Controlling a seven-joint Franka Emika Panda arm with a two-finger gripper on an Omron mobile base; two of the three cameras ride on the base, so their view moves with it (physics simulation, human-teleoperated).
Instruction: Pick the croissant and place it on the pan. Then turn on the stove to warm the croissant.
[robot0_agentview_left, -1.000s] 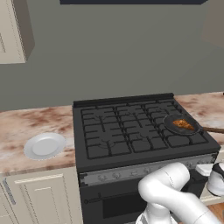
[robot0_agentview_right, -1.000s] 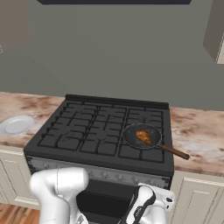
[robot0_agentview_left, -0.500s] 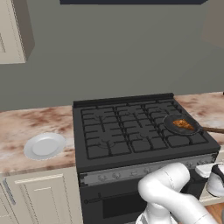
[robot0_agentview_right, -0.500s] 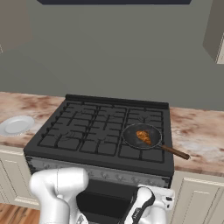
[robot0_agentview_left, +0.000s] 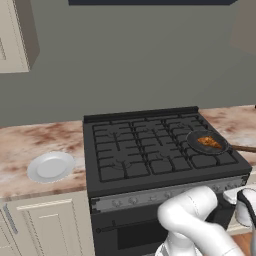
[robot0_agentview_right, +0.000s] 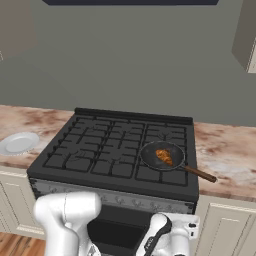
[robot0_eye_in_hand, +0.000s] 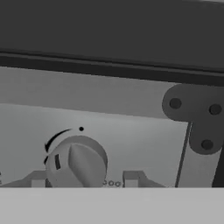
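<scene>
Nothing moved; wedge-shaped croissant (robot0_agentview_right: 164, 156) fills round pan (robot0_agentview_right: 161, 155).

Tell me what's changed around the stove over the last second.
Nothing visibly changed. The croissant stays in the pan on the stove, the plate on the counter, and the arm low at the stove's front, where the hand view faces a knob.

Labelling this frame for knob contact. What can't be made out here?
- Gripper state: hand view, the fingers sit at the bottom edge astride the knob; contact with it cannot be told.
- Knob setting: markings around it too small to read.
- Burner flame: base views, the pan with the croissant covers its grate on the stove.
- Pan handle tip: cut by the left base view's right edge.
</scene>
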